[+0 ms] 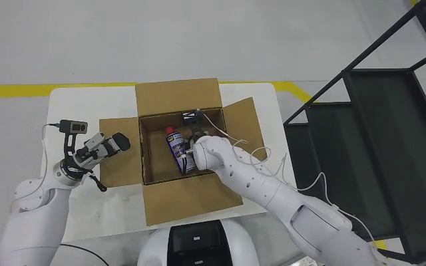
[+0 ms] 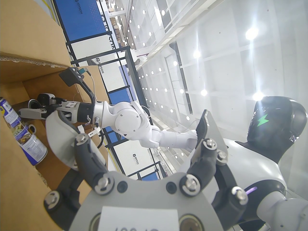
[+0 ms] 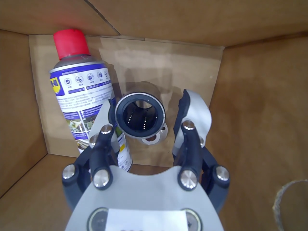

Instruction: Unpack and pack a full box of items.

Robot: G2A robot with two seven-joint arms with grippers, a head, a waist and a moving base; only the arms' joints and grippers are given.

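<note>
Cardboard box [image 1: 178,98] on the bench [image 1: 80,106]: my right jaws gape round the bearing [image 3: 140,118] on its floor, beside the can [image 3: 80,80]. I should centre, then close squarely. Outside, my left jaws hang released.
</note>
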